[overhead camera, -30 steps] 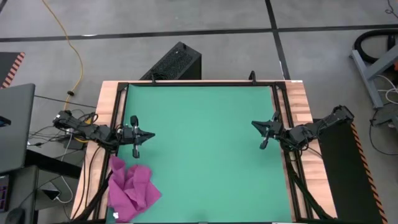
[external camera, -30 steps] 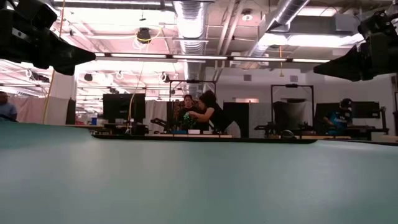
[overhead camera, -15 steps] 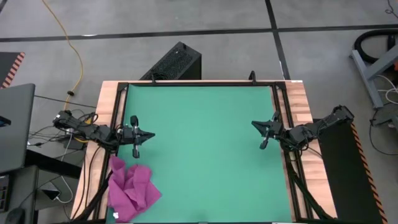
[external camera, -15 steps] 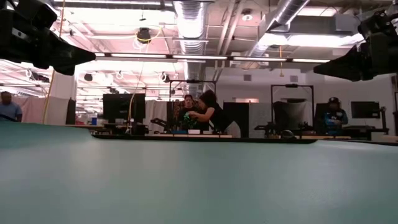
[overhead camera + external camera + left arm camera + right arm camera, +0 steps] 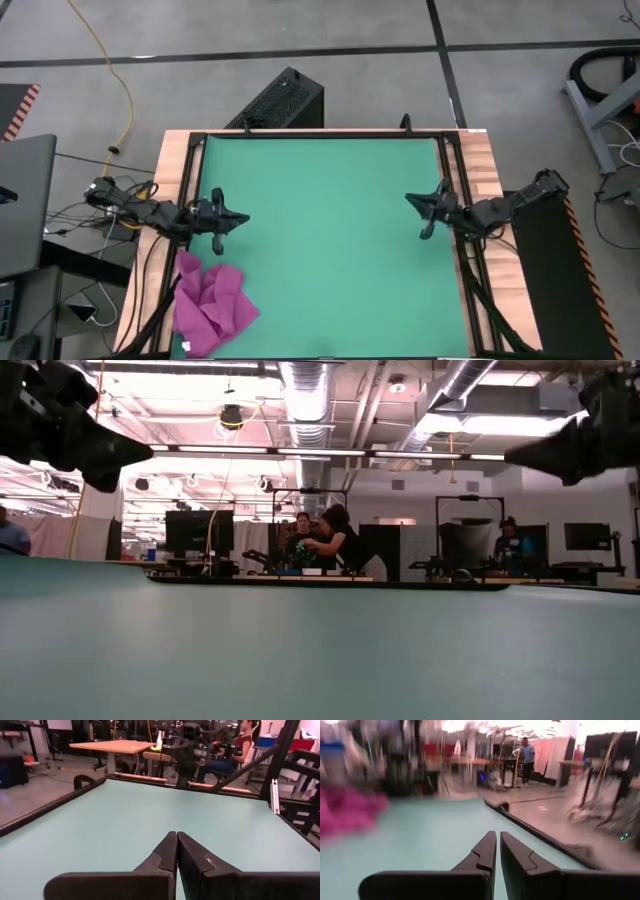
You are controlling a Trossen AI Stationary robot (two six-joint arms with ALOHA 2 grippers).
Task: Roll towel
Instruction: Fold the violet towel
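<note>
1. While the towel (image 5: 211, 308) lies crumpled in a loose heap at the near-left corner of the green mat (image 5: 330, 240), neither gripper touches it.
2. The towel is magenta-pink, with a small white tag at its near edge; part of it spills over the mat's left border onto the black frame (image 5: 186, 200) there.
3. The left gripper (image 5: 236, 217) hovers over the left edge of the mat, just beyond the towel's far side and apart from it.
4. In the left wrist view, the left gripper's (image 5: 176, 840) two dark fingers are pressed together with nothing between them, pointing across the bare mat towards the right arm on the far side.
5. The right gripper (image 5: 412, 200) hovers over the right edge of the mat, well apart from the towel.
6. In the right wrist view, its fingers (image 5: 487, 851) stand almost together, a thin slit between them, gripping nothing; the towel (image 5: 347, 812) shows as a pink blur across the mat.
7. The low view shows both arms as dark shapes high above the mat surface, at the upper corners.
8. Beyond the table, people (image 5: 338, 540) stand and sit at workbenches in the room.
9. The wooden table (image 5: 481, 160) shows at the mat's left and right sides.
</note>
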